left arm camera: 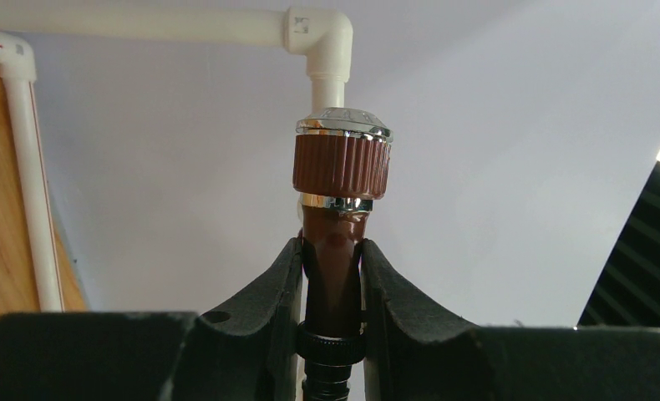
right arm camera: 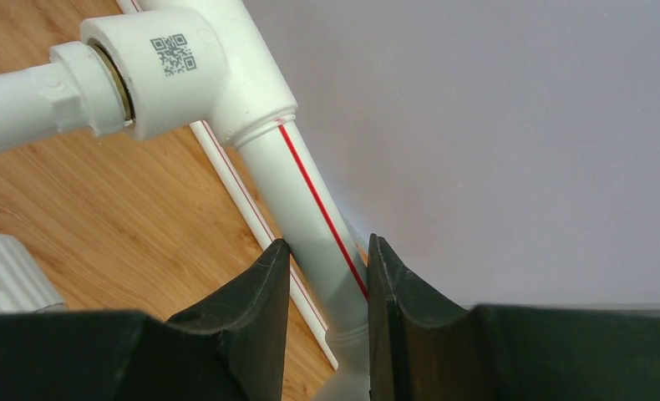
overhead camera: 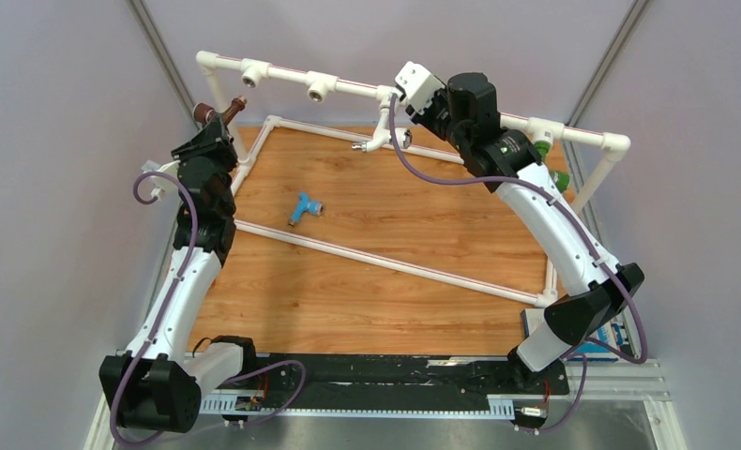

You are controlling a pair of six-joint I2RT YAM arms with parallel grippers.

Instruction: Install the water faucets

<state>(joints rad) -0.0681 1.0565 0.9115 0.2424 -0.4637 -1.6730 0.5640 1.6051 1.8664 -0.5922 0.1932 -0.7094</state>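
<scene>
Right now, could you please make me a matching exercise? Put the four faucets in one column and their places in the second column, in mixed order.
Column one
1. brown faucet
2. blue faucet
3. white faucet
4. green faucet

Column two
A. lying loose on the wooden table
B. partly hidden behind the right arm
C. held by the left gripper
D. fitted in a socket on the far rail of the pipe frame

Pairs: 1-C, 2-A, 3-D, 4-B

Left arm (overhead camera: 174,286) and right arm (overhead camera: 554,225) wear white shells, black joints, looping purple cables (overhead camera: 421,174), bases (overhead camera: 151,389) at seven and five o'clock.
</scene>
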